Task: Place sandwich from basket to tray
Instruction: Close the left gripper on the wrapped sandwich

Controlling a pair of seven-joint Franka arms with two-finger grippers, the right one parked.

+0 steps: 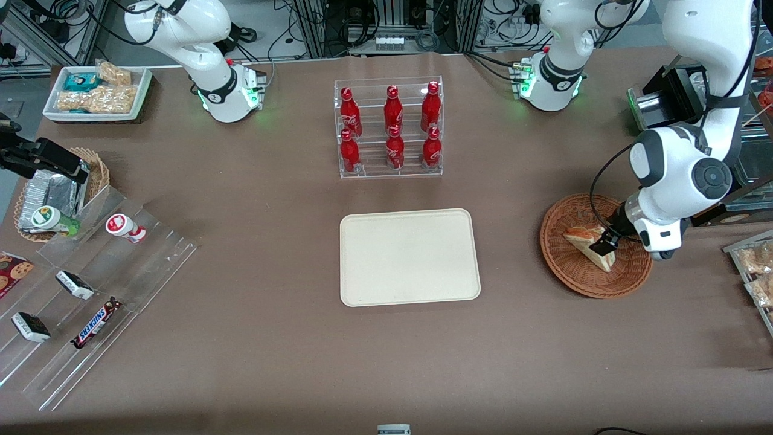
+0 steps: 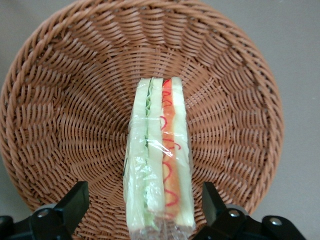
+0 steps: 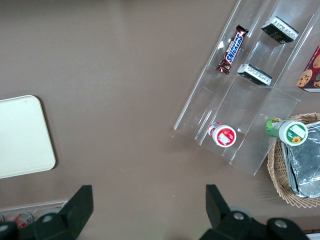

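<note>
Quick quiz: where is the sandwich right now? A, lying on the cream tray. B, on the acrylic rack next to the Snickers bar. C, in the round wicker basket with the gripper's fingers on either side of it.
C: the sandwich sits in the basket, with the open gripper straddling it; the tray holds nothing.

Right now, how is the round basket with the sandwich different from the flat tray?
The basket is round, woven reddish-brown wicker; the tray is a smooth cream rectangle with rounded corners. The basket holds the wrapped sandwich; the tray holds nothing. The pincer is down over the basket, open, one finger on each side of the sandwich; no pincer is near the tray. The basket lies toward the working arm's end, the tray mid-table. Both are shallow and rest on the brown table.
</note>
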